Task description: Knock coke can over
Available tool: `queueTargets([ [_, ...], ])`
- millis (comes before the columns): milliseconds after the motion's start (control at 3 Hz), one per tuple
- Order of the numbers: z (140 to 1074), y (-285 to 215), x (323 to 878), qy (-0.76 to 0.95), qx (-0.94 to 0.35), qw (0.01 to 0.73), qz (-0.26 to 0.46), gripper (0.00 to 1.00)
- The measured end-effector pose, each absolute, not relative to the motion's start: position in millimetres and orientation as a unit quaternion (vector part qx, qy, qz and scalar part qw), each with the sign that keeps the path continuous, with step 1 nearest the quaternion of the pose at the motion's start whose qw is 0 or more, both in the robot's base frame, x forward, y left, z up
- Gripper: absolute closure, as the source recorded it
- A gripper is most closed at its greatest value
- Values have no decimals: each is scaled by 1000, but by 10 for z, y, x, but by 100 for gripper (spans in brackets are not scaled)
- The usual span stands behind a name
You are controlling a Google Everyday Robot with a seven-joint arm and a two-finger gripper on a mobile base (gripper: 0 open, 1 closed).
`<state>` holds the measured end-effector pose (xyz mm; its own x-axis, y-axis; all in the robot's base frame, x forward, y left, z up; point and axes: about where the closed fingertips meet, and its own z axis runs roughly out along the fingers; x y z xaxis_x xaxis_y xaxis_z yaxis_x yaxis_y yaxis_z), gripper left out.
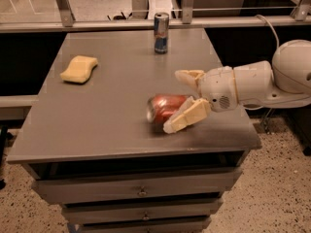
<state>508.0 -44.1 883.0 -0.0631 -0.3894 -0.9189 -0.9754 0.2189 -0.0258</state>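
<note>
The red coke can (163, 109) lies on its side on the grey table (107, 106), near the front right, its silver top pointing left. My gripper (185, 97) reaches in from the right on a white arm. Its two cream fingers are spread, one behind the can and one (187, 116) in front of it, over the can's right end. The fingers are open around the can, not clamped on it.
A slim blue-and-silver can (161, 32) stands upright at the table's back edge. A yellow sponge (78, 69) lies at the left. The table's front edge is close below the can, with drawers (141, 192) underneath. A rail runs behind the table.
</note>
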Motion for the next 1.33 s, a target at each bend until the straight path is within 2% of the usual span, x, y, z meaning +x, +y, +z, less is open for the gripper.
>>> queueTargets([
  [667, 8835, 61, 5205, 619, -584, 419, 318, 0],
  [1333, 8587, 299, 5169, 593, -646, 371, 305, 0],
])
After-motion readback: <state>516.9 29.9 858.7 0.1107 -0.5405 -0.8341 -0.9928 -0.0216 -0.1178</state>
